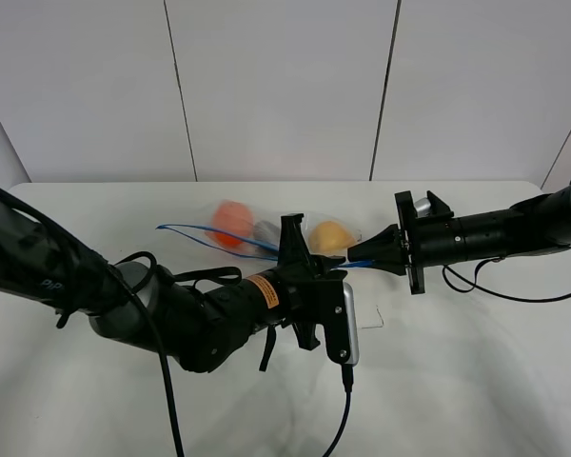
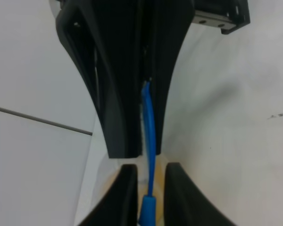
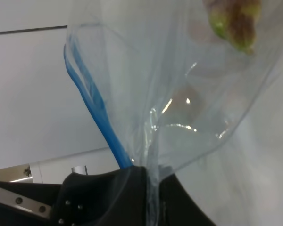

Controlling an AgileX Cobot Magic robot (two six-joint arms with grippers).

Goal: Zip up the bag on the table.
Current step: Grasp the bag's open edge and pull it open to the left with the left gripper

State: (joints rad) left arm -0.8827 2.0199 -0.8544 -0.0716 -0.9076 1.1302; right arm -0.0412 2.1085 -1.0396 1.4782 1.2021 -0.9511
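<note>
Two claws at one bag (image 1: 236, 225), over desk (image 1: 476, 381); right claw (image 1: 357, 254) pinching its corner; left claw (image 1: 291, 228) just beside, straddling zipper strip (image 2: 149, 117), clamping unclear; beyond, strip gaping; zipping apparently barely begun.

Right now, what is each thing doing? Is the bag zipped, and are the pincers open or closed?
bag: pinched at one corner, not fully zipped.
blue zipper strip: its two sides apart at the far end, together near the right pincer.
right pincer: shut on the bag's corner.
left pincer: one finger on each side of the blue zipper strip; can't tell if it's squeezing.
</note>
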